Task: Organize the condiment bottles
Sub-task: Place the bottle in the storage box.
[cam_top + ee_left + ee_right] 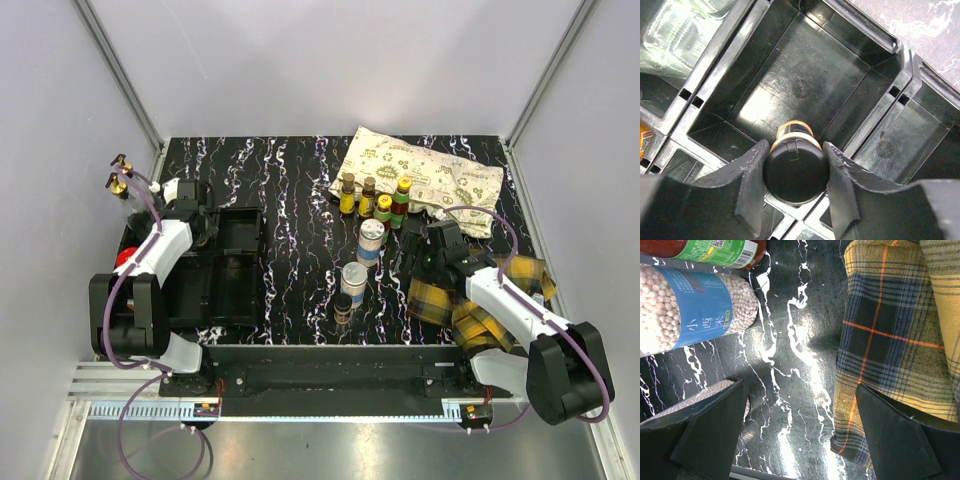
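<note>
- Placement looks to be the step in hand: at the left of the table, the left gripper point(797, 152) is letting go of a small black-capped bottle point(796, 175) with an orange label, upright over an open compartment of the black tray point(805, 75).
- Whether the bottle's base touches the compartment floor cannot be told. It is close to the near wall, so the next move probably calls for a full release, then a straight rise clear of the dividers.
- On the right, the right gripper point(799, 390) hovers low with its jaws spread wide and nothing between them. It sits between a blue-labelled shaker point(690, 310) of white grains and a plaid cloth point(890, 330).
- The rest of the bottles wait mid-table: a tiny dark bottle point(343, 309) is nearest, with two shakers point(354, 280) beyond it. A cluster of sauce bottles point(367, 197) stands farther still.
- Gold-capped bottles point(122, 180) stand at the far left, in the tray.
- The table point(300, 200) is glossy black with white veining. A printed pouch point(420, 175) lies at its far right.
- Pale walls point(330, 60) close the far side and both flanks.
</note>
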Motion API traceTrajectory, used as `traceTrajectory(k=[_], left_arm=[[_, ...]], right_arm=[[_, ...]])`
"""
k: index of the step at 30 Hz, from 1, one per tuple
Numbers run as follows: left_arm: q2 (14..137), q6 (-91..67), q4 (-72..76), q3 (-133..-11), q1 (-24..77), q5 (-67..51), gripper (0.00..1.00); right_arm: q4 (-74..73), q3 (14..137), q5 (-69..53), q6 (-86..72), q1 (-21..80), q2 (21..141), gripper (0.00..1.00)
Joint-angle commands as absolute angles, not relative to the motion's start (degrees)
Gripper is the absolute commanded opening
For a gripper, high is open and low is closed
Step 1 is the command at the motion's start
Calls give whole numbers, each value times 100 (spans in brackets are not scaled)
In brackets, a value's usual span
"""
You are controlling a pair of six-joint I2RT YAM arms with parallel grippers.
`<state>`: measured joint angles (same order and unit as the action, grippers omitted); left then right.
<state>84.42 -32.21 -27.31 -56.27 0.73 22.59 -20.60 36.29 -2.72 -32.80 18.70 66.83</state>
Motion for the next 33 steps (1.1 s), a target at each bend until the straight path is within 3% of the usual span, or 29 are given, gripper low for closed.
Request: traceTrajectory(k=[1, 2, 5, 10, 24, 33], left_arm=[[8403, -3234, -2619, -5775, 44, 2162, 55], [8368, -3226, -2619, -5774, 44, 2162, 66], [8166, -3208, -2558, -5722, 44, 2171, 82], [7682, -3050, -2566, -5748, 44, 2171, 99], [6390, -2452, -2637, -5704, 263, 932, 99], [5661, -2259, -2426, -5248, 2617, 739, 99]], right_arm=[[-1854, 3639, -360, -3225, 1846, 6724, 98], [-1846, 3647, -378, -3234, 1846, 6724, 98], [-1846, 3630, -378, -3243, 1837, 6715, 98], [-1854, 3630, -369, -3261, 1854, 6723, 98], [-1872, 3595, -202, -3384, 1837, 6706, 100], [-1872, 3560, -220, -3489, 1837, 6680, 100]])
